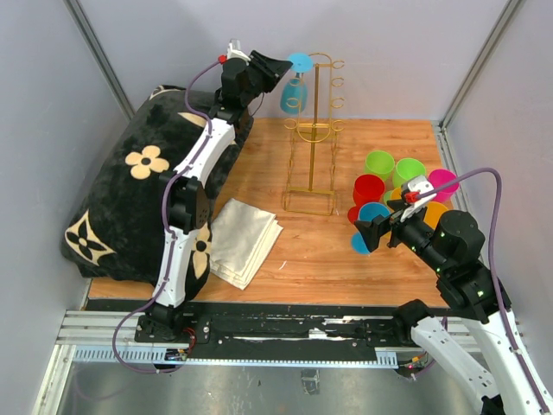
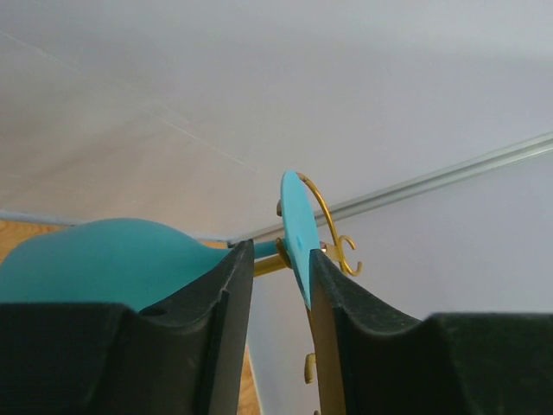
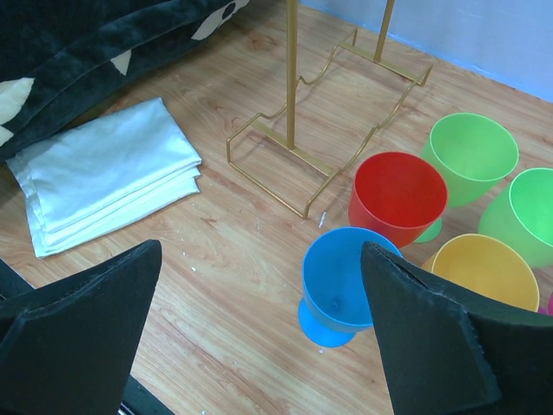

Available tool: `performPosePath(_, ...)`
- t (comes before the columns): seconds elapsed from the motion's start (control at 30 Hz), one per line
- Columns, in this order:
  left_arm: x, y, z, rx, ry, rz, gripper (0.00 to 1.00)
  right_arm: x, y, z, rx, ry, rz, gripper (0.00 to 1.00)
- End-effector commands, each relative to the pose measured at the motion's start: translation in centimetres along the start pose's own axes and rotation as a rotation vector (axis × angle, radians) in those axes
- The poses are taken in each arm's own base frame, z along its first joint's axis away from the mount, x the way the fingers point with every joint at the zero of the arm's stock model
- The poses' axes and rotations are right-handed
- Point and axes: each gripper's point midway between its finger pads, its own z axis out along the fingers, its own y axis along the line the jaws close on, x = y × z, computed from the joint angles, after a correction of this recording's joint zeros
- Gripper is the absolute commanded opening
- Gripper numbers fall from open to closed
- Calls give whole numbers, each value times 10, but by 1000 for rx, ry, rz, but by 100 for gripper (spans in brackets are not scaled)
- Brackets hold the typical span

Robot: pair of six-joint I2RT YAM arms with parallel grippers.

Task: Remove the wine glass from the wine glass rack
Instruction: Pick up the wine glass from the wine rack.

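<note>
Pale walls [image 1: 406, 52], wooden table [image 1: 406, 147] | my left gripper [image 2: 281, 264] straddles the hanging wine glass [image 2: 104, 259] foot, bowl to its left; pinch unclear | my right gripper [image 3: 259, 255] spread wide | risk: a sideways pull snags the foot on the rack [image 2: 333, 226] and tips it

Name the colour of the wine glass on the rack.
The wine glass is teal, clearest in top external view.

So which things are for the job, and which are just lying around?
For the job: teal wine glass, gold wine glass rack, left gripper.
Just lying about: coloured cups, folded cloth, black flowery cushion.
</note>
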Motion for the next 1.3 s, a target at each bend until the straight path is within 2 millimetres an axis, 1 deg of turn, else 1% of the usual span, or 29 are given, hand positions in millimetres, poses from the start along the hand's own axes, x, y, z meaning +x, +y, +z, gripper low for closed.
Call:
performPosePath(0.0, -3, -18, 1, 47, -5, -2, 32, 3, 0, 2, -1, 13, -16, 98)
performPosePath(0.1, -6, -21, 0, 45, -17, 12, 23, 5, 0, 1, 2, 24, -14, 98)
performPosePath(0.3, -11, -29, -4, 3, -65, 50, 11, 3, -3, -2, 18, 19, -19, 98)
performPosePath(0.4, -15, -31, -5, 3, -75, 43, 7, 2, -4, -4, 27, 16, -26, 98)
performPosePath(0.53, -22, -41, -7, 11, -102, 38, 2, 1, -5, -5, 29, 16, -30, 98)
performPosePath(0.73, -40, -67, -13, 50, -190, 14, 0, 2, -6, -5, 40, 17, -26, 98)
performPosePath(0.87, -50, -75, -17, 49, -232, 14, 0, -1, -13, -8, 75, 12, -30, 98)
performPosePath(0.93, -53, -75, -18, 39, -245, 19, 1, -1, -14, -8, 83, 13, -30, 98)
performPosePath(1.13, -55, -69, -19, 2, -254, 40, 1, -1, -14, -8, 81, 18, -28, 98)
performPosePath(1.27, -57, -68, -21, -10, -263, 67, 1, -1, -14, -8, 83, 19, -27, 98)
